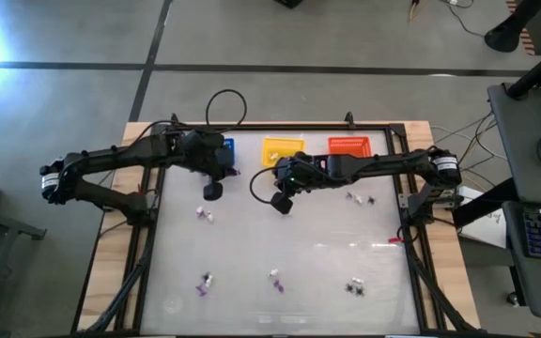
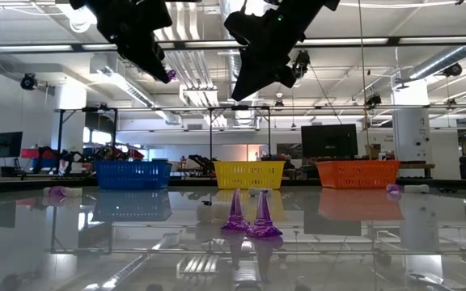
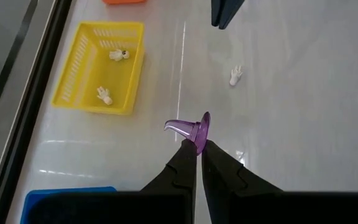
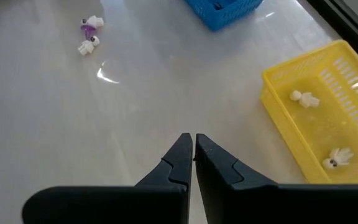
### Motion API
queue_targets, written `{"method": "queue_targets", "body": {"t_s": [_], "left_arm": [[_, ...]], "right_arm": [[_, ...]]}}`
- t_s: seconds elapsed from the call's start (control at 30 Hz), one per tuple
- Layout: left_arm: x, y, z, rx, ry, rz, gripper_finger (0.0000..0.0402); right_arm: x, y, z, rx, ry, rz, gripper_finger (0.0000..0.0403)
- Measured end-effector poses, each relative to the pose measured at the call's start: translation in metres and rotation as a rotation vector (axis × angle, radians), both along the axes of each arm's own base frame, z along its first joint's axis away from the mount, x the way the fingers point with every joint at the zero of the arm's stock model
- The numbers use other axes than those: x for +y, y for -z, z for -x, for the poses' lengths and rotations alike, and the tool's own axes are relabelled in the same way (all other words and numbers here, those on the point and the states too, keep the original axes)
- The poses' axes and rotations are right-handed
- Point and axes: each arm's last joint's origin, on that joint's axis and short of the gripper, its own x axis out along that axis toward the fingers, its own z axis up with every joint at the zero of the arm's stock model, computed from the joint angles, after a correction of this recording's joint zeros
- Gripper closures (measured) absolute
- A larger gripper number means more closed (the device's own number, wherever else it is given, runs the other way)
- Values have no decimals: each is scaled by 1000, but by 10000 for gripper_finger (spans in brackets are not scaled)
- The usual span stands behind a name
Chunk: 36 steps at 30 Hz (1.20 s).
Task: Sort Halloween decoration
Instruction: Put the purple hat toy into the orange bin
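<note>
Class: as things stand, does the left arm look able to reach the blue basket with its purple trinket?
Probably yes: the left gripper, shut on the purple trinket, hangs just beside the blue basket, with nothing between them.

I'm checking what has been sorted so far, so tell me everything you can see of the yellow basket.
The yellow basket is a shallow rectangular tray of what looks like plastic mesh, with slotted walls and a plain rim. It sits upright at the table's far edge, between the blue basket and the orange-red basket, apart from both. Two small white trinkets lie on its floor. Neither claw touches it.
</note>
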Motion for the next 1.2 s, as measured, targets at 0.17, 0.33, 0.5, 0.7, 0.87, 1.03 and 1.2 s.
{"method": "queue_targets", "body": {"t_s": [0.17,0.33,0.5,0.7,0.87,1.03,1.2], "left_arm": [[0,0,0,3,24,-21,401],[-1,0,0,-3,44,-3,401],[-2,0,0,-7,60,16,401],[-2,0,0,-3,60,17,401],[-2,1,0,0,60,18,401],[-2,1,1,8,73,11,401],[-2,1,1,9,74,10,401]], "right_arm": [[0,0,0,1,-1,1,390],[0,0,0,0,-2,1,390],[-2,0,0,2,8,10,390],[-6,0,0,-21,66,-39,390],[-5,0,0,-41,133,-113,390],[-5,0,0,-41,149,-135,358],[-8,0,1,-27,101,-89,286]]}}
